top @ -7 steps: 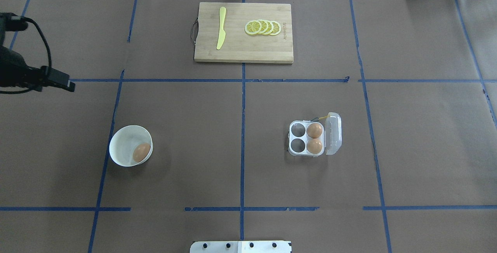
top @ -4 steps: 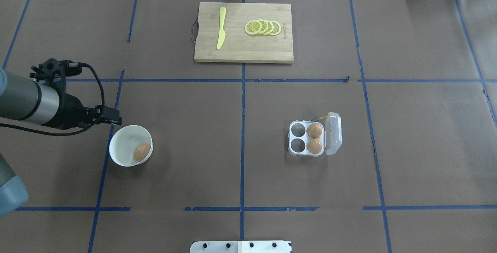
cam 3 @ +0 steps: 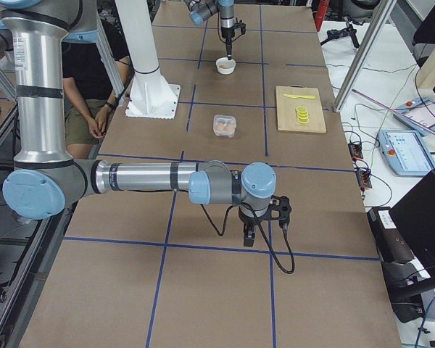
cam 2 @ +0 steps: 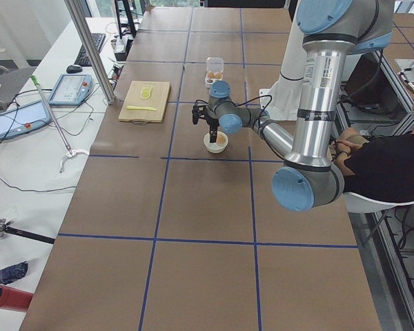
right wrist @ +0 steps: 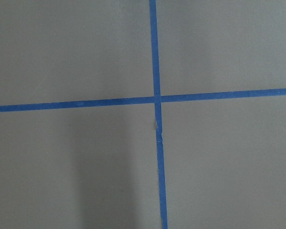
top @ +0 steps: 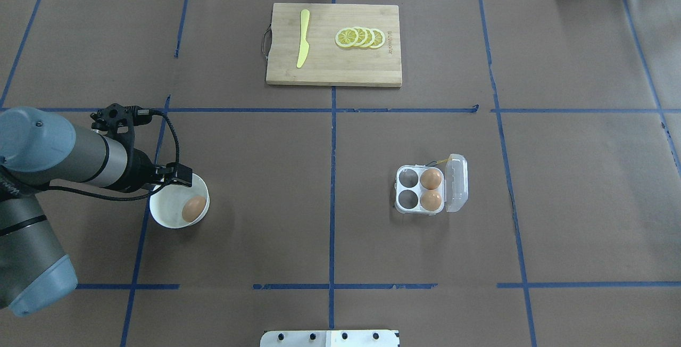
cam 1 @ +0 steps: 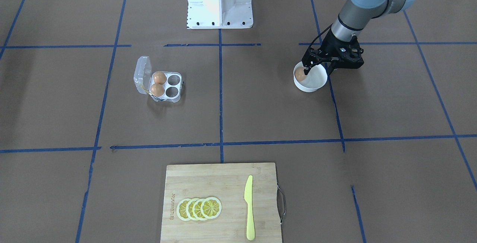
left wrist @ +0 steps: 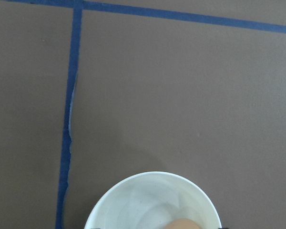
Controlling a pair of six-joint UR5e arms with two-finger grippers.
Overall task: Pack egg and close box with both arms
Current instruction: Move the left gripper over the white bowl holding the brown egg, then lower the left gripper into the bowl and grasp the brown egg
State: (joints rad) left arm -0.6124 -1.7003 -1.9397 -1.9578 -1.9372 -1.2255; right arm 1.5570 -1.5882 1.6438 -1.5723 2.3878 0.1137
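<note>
The egg (top: 193, 208) lies in a round white bowl (top: 161, 216) at the table's left; it also shows in the front view (cam 1: 299, 74) and at the bottom edge of the left wrist view (left wrist: 183, 224). My left gripper (cam 1: 316, 71) hangs open just over the bowl, its fingers (cam 1: 305, 70) spread over the bowl, empty. The clear box (top: 408, 190) stands open at centre right, lid (top: 457, 183) swung right, with two brown eggs in its right cups and two empty left cups. My right gripper (cam 3: 255, 233) shows only in the exterior right view; I cannot tell its state.
A wooden cutting board (top: 372, 70) with lemon slices (top: 360, 38) and a yellow knife (top: 303, 38) lies at the far middle. The white pedestal base (cam 1: 220, 0) stands at the near edge. A seated person (cam 2: 379, 155) is beside the table.
My left arm has swung in from the table's left edge towards me and to the right, and its gripper now hangs over the white bowl. The egg and box have not moved.
</note>
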